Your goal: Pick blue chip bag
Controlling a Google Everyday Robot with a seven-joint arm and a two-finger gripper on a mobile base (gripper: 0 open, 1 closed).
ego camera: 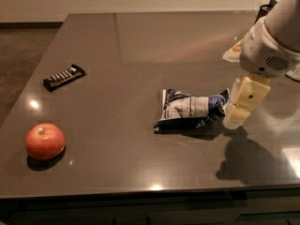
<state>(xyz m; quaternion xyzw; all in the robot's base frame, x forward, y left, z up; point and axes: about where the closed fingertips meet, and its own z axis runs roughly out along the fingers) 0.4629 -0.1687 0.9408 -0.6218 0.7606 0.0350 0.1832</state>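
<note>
Table: dark grey stone-like table (140,46), seen to be smooth and glossy, light spots mirrored in it.
Bag: crumpled dark blue foil chip bag (190,109), creased, slightly shiny.
Hand: cream plastic hand (234,116), matt, held just right of the bag.
Apple: round red apple (45,141), smooth, softly glossy skin.
Bar: flat black striped candy bar (64,77), wrapper faintly glossy.

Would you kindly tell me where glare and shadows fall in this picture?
Camera view: glints on the table near its left and front edges; the gripper, just right of the blue chip bag, casts a dark shadow toward the front; the apple has a soft one beneath.
</note>
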